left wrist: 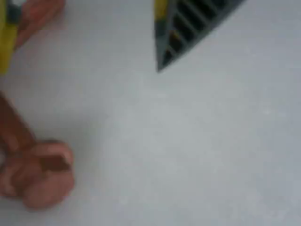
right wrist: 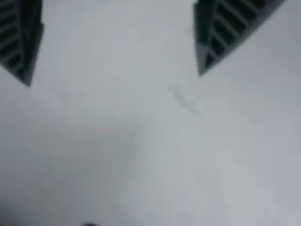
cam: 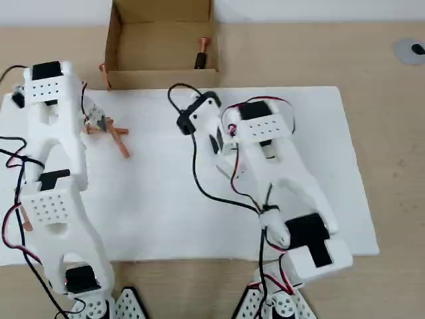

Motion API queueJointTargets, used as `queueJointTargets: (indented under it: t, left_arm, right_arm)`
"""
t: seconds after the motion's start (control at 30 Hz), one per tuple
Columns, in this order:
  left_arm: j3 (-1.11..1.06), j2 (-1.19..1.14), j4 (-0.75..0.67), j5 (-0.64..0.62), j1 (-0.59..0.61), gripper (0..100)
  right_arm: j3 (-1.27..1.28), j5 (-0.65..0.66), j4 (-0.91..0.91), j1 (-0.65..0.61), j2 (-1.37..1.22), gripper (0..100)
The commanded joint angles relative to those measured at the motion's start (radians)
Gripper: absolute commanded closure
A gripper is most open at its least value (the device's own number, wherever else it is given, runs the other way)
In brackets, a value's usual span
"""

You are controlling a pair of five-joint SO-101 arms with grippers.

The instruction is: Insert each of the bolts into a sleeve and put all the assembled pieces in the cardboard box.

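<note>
Standing by the table here. The cardboard box (cam: 119,46) sits at the far edge, just past the white foam mat (cam: 319,186), and there's already 1 assembled piece (cam: 201,54) inside: a copper bolt head poking out of a dark sleeve, lying close to the box's right wall.

The left arm (cam: 56,133) is on the left side of the mat with its tip down among a little cluster of loose copper bolts (cam: 121,143), near the box's front left corner. In its wrist view the left gripper (left wrist: 82,69) is spread wide, with 1 yellow-edged finger at the side and the dark ribbed fingertip (left wrist: 183,33) well away from it, and bare mat in between. A fat copper bolt head (left wrist: 40,176) lies on the mat just outside the gap. Another copper piece (left wrist: 37,14) sits right by the yellow finger, and I can't tell if it's actually touching. Nothing is clamped.

The right arm (cam: 265,129) is stretched over the middle of the mat, well apart from the bolts. The right gripper (right wrist: 113,77) is parted too: 2 dark ribbed fingertips (right wrist: 225,33) wide apart, hovering close over plain white foam with nothing between them.

There's also a small grey disc (cam: 410,50) off on the wooden table (cam: 392,119) at the far right.
</note>
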State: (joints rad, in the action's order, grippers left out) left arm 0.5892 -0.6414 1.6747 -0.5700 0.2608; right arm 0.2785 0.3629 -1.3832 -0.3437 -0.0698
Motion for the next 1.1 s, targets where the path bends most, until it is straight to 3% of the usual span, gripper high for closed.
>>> queueJointTargets:
  t: [0.0,0.3,0.47,0.77,1.07]
  left_arm:
    - [0.011,0.022,-0.060,-0.135,-0.014,78]
    - [-0.064,0.016,-0.252,-0.308,-0.023,78]
    - [-0.135,0.016,-0.334,-0.310,-0.038,78]
    - [-0.147,0.002,-0.348,-0.310,-0.040,78]
    - [-0.094,-0.091,-0.419,-0.307,-0.011,90]
  right_arm:
    - [-0.005,-0.015,0.012,-0.042,-0.012,73.1]
    - [-0.025,-0.015,0.006,-0.054,-0.021,73.1]
    - [-0.048,-0.015,0.006,-0.053,-0.021,73.1]
    - [-0.050,-0.012,0.006,-0.050,-0.021,73.1]
    - [-0.050,-0.009,0.006,-0.050,-0.021,73.1]
